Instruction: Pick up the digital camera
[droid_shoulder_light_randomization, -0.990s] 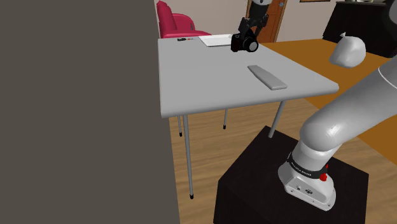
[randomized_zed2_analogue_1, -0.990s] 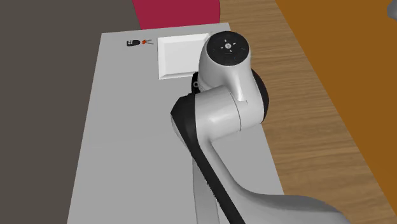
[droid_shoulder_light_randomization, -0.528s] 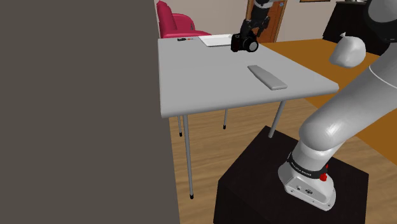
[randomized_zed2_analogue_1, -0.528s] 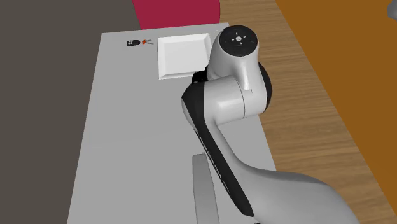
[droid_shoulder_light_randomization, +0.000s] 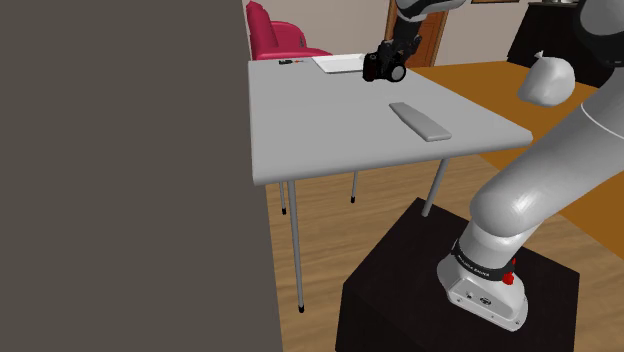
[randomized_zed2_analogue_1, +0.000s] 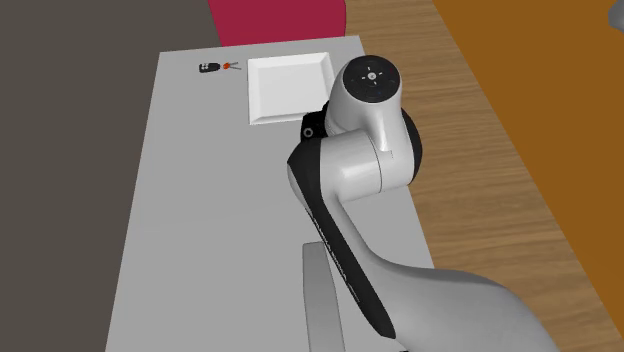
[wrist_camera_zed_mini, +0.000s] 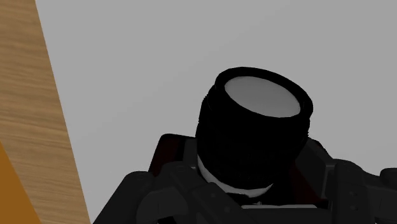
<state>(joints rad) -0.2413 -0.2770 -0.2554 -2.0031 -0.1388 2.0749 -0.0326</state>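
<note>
Indoors, grey table (droid_shoulder_light_randomization: 320, 120), black camera (droid_shoulder_light_randomization: 384, 68) (wood floor (droid_shoulder_light_randomization: 330, 235))

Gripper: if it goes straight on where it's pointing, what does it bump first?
The black digital camera, I think: it sits right up against the gripper, lens facing the wrist camera. Beyond it comes the grey table.

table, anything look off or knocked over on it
Nothing stands out. The black camera is upright near the white tray. The grey flat bar lies flat on the grey table, well inside its edges. Nothing looks spilled, tipped or broken.
</note>
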